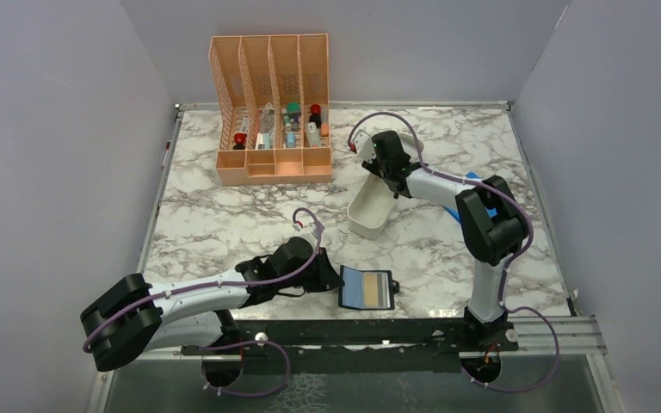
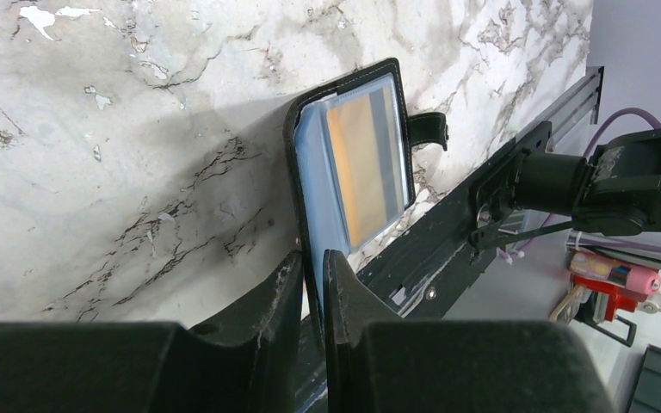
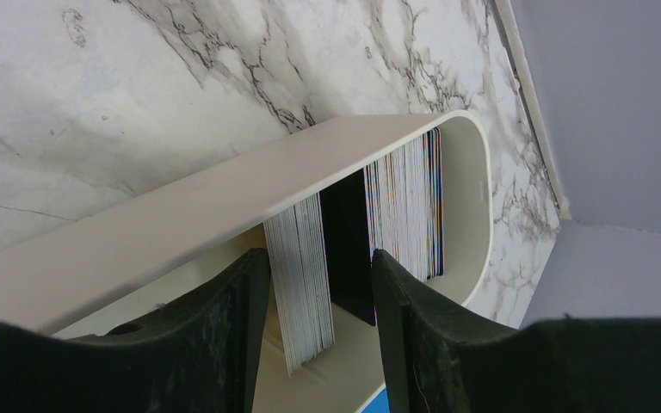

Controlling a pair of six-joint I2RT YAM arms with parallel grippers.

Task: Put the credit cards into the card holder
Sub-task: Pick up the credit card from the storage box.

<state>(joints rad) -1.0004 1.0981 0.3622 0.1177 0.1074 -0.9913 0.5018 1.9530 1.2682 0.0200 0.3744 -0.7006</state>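
Note:
The card holder [image 1: 367,289], a small black wallet, stands open near the table's front edge. A tan card and a blue one show behind its clear window [image 2: 366,159]. My left gripper [image 2: 312,277] is shut on the holder's near edge, and its arm [image 1: 224,292] reaches in from the left. The credit cards [image 3: 301,275] stand on edge in a long white tray [image 1: 367,219]. My right gripper [image 3: 320,258] reaches down into that tray, open. Its fingers straddle a white-edged stack, with a black card [image 3: 349,249] and more cards [image 3: 409,198] just beyond.
A peach slotted organizer [image 1: 271,112] with small items stands at the back. A flat blue rectangle [image 1: 473,178] lies under the right arm. The black mounting rail [image 1: 379,331] runs along the front edge just below the card holder. Walls enclose three sides.

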